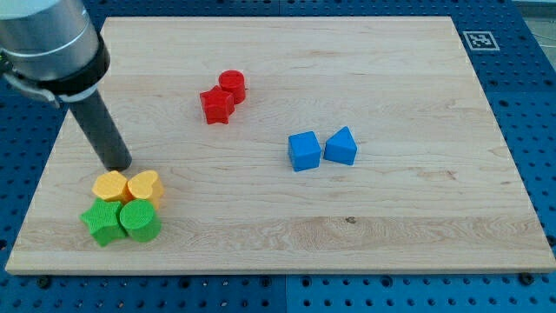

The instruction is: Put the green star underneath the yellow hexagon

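- Blue pegboard surrounds a pale wooden worktop (391,235), with a small printed marker at its top right corner.
- Near the worktop's left edge, towards the bottom left corner, four blocks sit packed together: the yellow hexagon (110,185) and a yellow heart (144,187) behind, the green star (102,223) and a green cylinder (139,221) in front.
- The green star lies directly below the yellow hexagon in the view, touching it or very nearly, so the task looks essentially met already.
- My tip (120,165) stands just above the yellow hexagon, at or almost at its upper edge; the hexagon lies between it and the star.
- No claw is fitted, only the plain rod, so nothing opens, closes or holds.
- The star looks small, light and rigid; I judge it slides easily, and a push is best placed on a flat between two points, since a push on a point would likely spin it.
- Towards the top edge, left of centre, a red star (215,105) touches a red cylinder (233,85).
- Right of centre, a blue cube (303,150) sits just beside a blue wedge-like block (340,147).
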You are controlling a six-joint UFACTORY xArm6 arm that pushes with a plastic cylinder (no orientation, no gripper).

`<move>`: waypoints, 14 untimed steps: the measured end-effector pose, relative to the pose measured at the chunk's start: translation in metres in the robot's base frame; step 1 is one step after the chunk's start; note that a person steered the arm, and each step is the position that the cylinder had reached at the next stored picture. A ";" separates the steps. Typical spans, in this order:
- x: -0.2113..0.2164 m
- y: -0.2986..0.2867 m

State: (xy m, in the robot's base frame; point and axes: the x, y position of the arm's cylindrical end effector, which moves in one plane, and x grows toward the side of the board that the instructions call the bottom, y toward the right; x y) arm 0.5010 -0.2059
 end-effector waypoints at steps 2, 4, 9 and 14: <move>0.017 -0.010; 0.020 -0.011; 0.050 -0.011; 0.084 -0.015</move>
State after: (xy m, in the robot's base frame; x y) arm 0.5846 -0.2212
